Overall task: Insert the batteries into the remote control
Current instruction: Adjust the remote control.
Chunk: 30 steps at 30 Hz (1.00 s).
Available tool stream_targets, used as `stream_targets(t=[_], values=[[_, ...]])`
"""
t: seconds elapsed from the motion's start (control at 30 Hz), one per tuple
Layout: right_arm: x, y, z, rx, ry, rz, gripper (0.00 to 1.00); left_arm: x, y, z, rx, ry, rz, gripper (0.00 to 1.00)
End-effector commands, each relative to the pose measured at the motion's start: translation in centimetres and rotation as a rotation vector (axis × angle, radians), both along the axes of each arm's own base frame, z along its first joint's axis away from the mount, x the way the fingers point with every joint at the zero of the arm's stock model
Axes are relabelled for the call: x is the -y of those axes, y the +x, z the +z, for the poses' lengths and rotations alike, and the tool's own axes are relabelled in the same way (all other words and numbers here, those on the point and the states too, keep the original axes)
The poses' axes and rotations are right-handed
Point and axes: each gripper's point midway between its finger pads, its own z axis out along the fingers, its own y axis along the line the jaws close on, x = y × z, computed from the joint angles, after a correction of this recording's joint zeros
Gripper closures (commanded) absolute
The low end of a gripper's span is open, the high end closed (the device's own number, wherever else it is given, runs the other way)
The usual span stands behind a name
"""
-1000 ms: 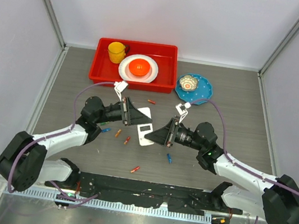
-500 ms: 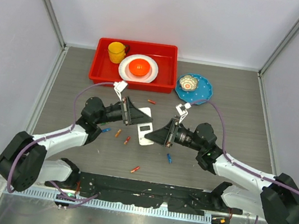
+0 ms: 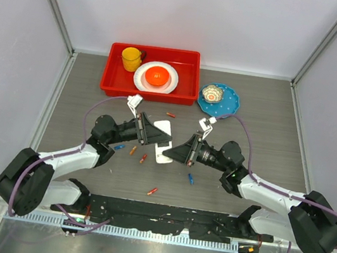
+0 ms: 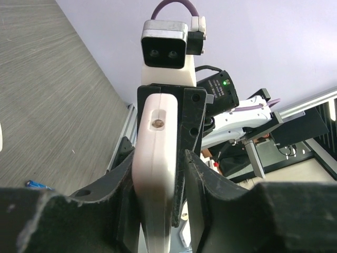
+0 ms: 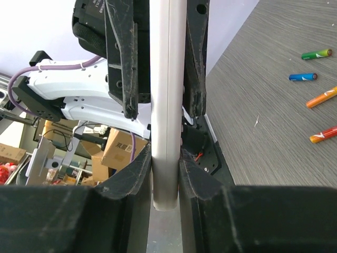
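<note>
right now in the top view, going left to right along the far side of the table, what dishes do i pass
yellow cup → white plate → blue plate

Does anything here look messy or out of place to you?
Yes: the batteries lie scattered loose across the table, pointing every way. Also, only the right gripper clamps the remote control.

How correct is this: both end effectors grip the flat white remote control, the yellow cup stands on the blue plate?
No: top view shows the yellow cup in the red tray. Only the right end effector grips the remote control.
</note>
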Motion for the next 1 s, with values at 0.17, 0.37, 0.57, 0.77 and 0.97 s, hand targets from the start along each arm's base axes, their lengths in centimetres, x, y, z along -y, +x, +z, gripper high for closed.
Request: stream_targets(t=[0.17,0.37,0.57,0.77,0.97], values=[[0.1,-0.3,2.5,0.067,0.082,0.005,0.99,0.3,-1.2,1.6,0.073,-0.056,-0.023,0.68],[0.2,-0.4,2.3,0.066,0.084,0.006,0.99,0.3,-1.5,1.5,0.074,-0.059,-0.021,0.76],[0.2,-0.4,2.3,0.064,0.08,0.008,0.99,0.2,-1.4,1.5,0.074,-0.06,-0.015,0.93],[0.1,-0.4,1.5,0.049,0.034,0.016,0.62,0.1,-0.6,1.3,0.061,-0.044,0.029,1.0],[0.9,-0.7,2.5,0.147,-0.036,0.013,0.38,-0.3,0.9,0.4,0.054,0.033,0.132,1.0]])
